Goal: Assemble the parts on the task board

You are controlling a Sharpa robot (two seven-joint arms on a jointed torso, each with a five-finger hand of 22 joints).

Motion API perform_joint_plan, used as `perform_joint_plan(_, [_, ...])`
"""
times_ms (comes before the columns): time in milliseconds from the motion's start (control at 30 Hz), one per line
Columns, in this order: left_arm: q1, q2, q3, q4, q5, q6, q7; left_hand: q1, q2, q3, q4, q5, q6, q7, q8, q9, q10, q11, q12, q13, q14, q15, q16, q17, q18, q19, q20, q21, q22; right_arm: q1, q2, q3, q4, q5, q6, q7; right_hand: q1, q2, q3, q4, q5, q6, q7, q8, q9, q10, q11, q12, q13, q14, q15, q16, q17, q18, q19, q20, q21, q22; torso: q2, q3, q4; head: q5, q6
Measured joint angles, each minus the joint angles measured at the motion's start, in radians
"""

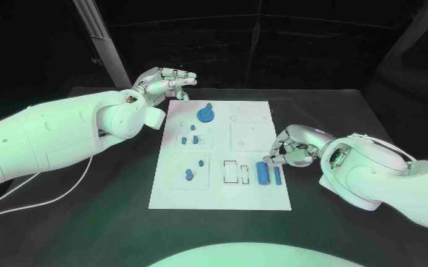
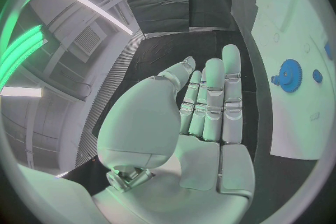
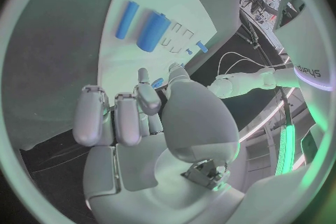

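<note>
Several small blue plastic parts sit on the flat white rectangular task board (image 1: 223,190) at the middle of the black counter (image 1: 339,106). Toward the board's far end lies a round blue toothed gear (image 1: 206,115); two small blue pegs (image 1: 189,139) stand in a square recess below it, and two more blue studs (image 1: 191,173) occupy the recess nearer the robot. At the board's near right lie a thick blue cylinder (image 1: 262,172) and, just beside it, a thinner blue rod (image 1: 278,175), both lengthwise, next to empty rectangular slots (image 1: 234,173). The silver right hand (image 1: 290,149) hovers at the board's right edge, close to the cylinder and rod, fingers curled inward around nothing visible. The silver left hand (image 1: 166,84) hangs beyond the board's far left corner, well apart from the parts, fingers extended side by side and holding nothing.
</note>
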Motion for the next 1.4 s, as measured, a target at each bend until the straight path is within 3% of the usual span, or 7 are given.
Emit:
perform_joint_plan(200, [0.0, -0.003, 0.0, 0.002, 0.0, 0.0, 0.0, 0.0, 0.0, 0.0, 0.0, 0.0, 0.0, 0.0, 0.0, 0.0, 0.0, 0.0, 0.0, 0.0, 0.0, 0.0, 0.0, 0.0, 0.0, 0.0, 0.0, 0.0, 0.0, -0.015, 0.021, 0.0, -0.004, -0.004, 0.032, -0.072, -0.035, 0.002, -0.032, 0.0, -0.017, -0.007, 0.0, 0.022, 0.011, 0.015, 0.0, 0.048, 0.061, 0.0, 0.0, 0.029, 0.049, -0.001, 0.013, 0.002, 0.016, 0.027, 0.0, 0.001, 0.0, 0.001, -0.004])
perform_joint_plan(267, [0.0, -0.004, 0.0, 0.002, 0.0, 0.0, 0.0, 0.0, 0.0, 0.0, 0.0, 0.0, 0.0, 0.0, 0.0, 0.0, 0.0, 0.0, 0.0, 0.0, 0.0, 0.0, 0.0, 0.0, 0.0, 0.0, 0.0, 0.0, 0.0, -0.02, 0.03, 0.0, -0.009, -0.007, 0.042, -0.089, -0.035, 0.002, -0.032, 0.0, -0.017, -0.009, -0.001, 0.026, 0.014, 0.022, 0.0, 0.063, 0.079, 0.0, 0.0, 0.034, 0.064, -0.016, 0.016, -0.002, 0.018, 0.035, 0.0, 0.0009, 0.0, 0.001, -0.005])
perform_joint_plan(633, [0.0, -0.007, 0.0, 0.004, 0.0, 0.0, 0.0, 0.0, 0.0, 0.0, 0.0, 0.0, 0.0, 0.0, 0.0, 0.0, 0.0, 0.0, 0.0, -0.001, 0.0, 0.0, 0.0, 0.0, 0.0, 0.0, 0.0, 0.0, 0.0, -0.052, 0.085, 0.0, -0.04, -0.031, 0.082, -0.135, -0.035, 0.002, -0.037, -0.001, -0.021, -0.014, 0.0, 0.041, 0.021, 0.029, 0.0, 0.091, 0.116, 0.0, 0.0, 0.049, 0.098, -0.015, 0.027, 0.002, 0.028, 0.056, 0.001, 0.0008, 0.0017, 0.004, -0.011])
perform_joint_plan(800, [0.0, -0.009, 0.0, 0.005, 0.0, 0.0, 0.0, 0.0, 0.0, 0.0, 0.0, 0.0, 0.0, 0.0, 0.0, 0.0, 0.0, 0.0, 0.0, -0.001, 0.0, 0.0, 0.0, 0.0, 0.0, 0.0, 0.0, -0.001, 0.0, -0.056, 0.103, 0.003, -0.049, -0.044, 0.093, -0.143, -0.016, 0.019, -0.041, -0.004, -0.016, -0.018, -0.004, 0.053, 0.032, 0.032, -0.004, 0.104, 0.135, 0.0, 0.0, 0.057, 0.111, -0.015, 0.027, 0.001, 0.035, 0.066, 0.001, 0.0002, 0.0022, 0.004, -0.014])
perform_joint_plan(967, [0.0, -0.01, 0.0, 0.006, 0.0, 0.002, 0.0, 0.0, 0.0, 0.0, 0.0, 0.0, 0.0, 0.0, 0.0, 0.0, 0.0, 0.0, 0.006, -0.001, 0.0, 0.0, 0.0, -0.002, 0.0, 0.0, 0.0, -0.004, -0.001, -0.058, 0.118, 0.005, -0.056, -0.055, 0.094, -0.146, 0.027, 0.02, -0.045, -0.012, -0.008, -0.016, -0.006, 0.065, 0.036, 0.039, -0.004, 0.118, 0.152, 0.0, 0.0, 0.064, 0.122, -0.015, 0.034, 0.002, 0.039, 0.075, 0.001, 0.0001, 0.0022, 0.005, -0.015])
perform_joint_plan(1167, [0.0, -0.012, 0.0, 0.008, 0.0, 0.003, 0.0, 0.0, 0.0, 0.0, 0.0, 0.0, 0.0, 0.0, 0.0, 0.0, 0.0, 0.0, 0.006, -0.001, 0.0, 0.0, 0.0, -0.002, 0.0, 0.0, 0.0, -0.004, -0.001, -0.06, 0.125, 0.005, -0.056, -0.07, 0.084, -0.149, 0.074, 0.046, -0.031, -0.032, 0.043, -0.013, -0.01, 0.083, 0.041, 0.043, -0.007, 0.131, 0.17, 0.0, 0.0, 0.069, 0.122, -0.015, 0.038, -0.001, 0.046, 0.075, 0.0, -0.0006, 0.0026, 0.004, -0.015])
perform_joint_plan(1400, [0.0, -0.014, 0.0, 0.008, 0.0, 0.004, 0.0, 0.0, 0.0, 0.0, 0.0, 0.0, 0.0, 0.0, 0.0, 0.0, 0.0, 0.0, 0.006, -0.001, 0.0, 0.0, 0.0, -0.002, 0.0, 0.0, 0.0, -0.004, -0.001, -0.068, 0.092, -0.001, -0.026, -0.074, 0.017, -0.154, 0.103, 0.076, -0.022, -0.041, 0.106, 0.005, -0.013, 0.101, 0.046, 0.061, -0.018, 0.149, 0.186, -0.001, -0.007, 0.075, 0.122, -0.015, 0.047, -0.01, 0.054, 0.075, -0.001, -0.0003, 0.0029, 0.004, -0.016])
